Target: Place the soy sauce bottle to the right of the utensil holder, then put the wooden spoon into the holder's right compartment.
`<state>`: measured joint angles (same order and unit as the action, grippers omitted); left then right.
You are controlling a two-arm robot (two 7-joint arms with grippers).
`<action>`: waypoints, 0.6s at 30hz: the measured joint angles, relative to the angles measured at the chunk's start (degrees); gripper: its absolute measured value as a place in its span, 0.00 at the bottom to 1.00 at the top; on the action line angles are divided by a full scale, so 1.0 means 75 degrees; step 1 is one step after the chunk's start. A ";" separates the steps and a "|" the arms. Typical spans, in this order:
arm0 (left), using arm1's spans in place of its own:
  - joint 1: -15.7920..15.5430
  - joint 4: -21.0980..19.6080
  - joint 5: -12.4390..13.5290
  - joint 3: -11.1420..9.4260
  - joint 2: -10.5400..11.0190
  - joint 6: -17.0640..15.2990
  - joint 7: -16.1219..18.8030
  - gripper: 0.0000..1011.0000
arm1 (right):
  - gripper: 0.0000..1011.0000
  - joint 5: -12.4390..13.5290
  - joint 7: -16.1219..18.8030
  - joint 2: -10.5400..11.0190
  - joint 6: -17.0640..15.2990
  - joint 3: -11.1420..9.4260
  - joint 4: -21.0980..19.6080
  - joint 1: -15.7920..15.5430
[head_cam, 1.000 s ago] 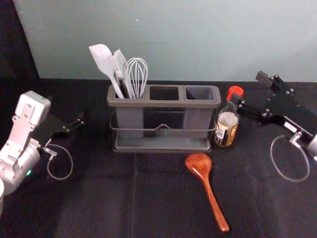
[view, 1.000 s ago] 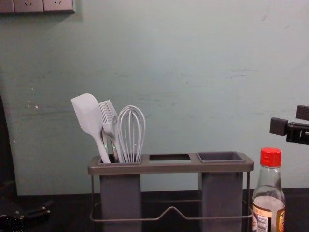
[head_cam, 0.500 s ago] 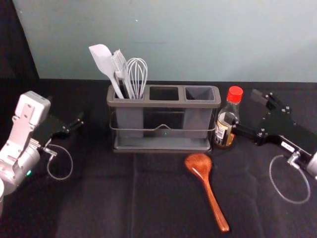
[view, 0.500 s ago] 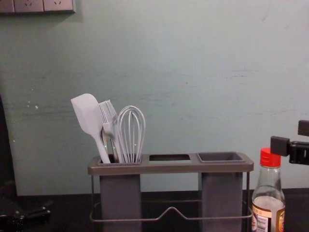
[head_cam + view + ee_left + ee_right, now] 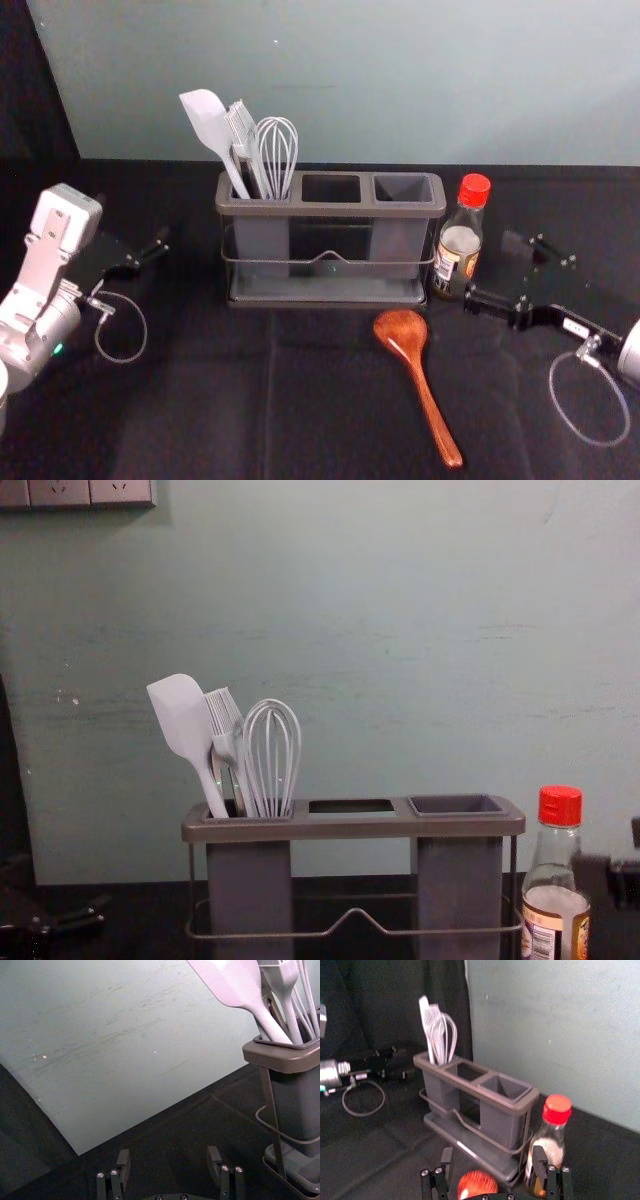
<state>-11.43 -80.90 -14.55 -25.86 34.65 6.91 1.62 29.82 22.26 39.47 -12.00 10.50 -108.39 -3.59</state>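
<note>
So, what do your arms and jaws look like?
The left arm has white and silver housings, a green light and a looped pale cable. The right arm shows black parts, a white label and a similar cable. Both have black jaws with silver screws.

Prob. a lab: robot arms [image 5: 38, 265], cloth-covered tbl. [image 5: 200, 410] & wall sockets [image 5: 58, 491].

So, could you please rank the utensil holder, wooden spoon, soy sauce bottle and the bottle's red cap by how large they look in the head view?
1. Utensil holder
2. Wooden spoon and soy sauce bottle, unranked: the spoon looks longer, the bottle fuller
3. Red cap
</note>
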 joint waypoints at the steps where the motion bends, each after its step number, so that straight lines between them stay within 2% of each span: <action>1: 0.0000 0.0000 0.0000 0.0000 0.0000 0.0000 0.0000 0.99 | 0.99 0.0012 -0.0005 0.0020 -0.0077 0.0018 -0.0004 0.0011; 5: 0.0000 0.0000 0.0000 0.0000 0.0000 0.0000 0.0000 0.99 | 0.99 0.0052 -0.0028 0.0134 -0.0358 0.0105 -0.0044 0.0045; 18: 0.0000 0.0000 0.0000 0.0000 0.0000 0.0000 0.0000 0.99 | 0.99 0.0114 -0.0018 0.0165 -0.0316 0.0105 -0.0055 0.0035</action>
<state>-11.43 -80.90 -14.55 -25.86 34.64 6.90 1.62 30.67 22.13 40.71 -14.37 11.29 -108.81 -3.33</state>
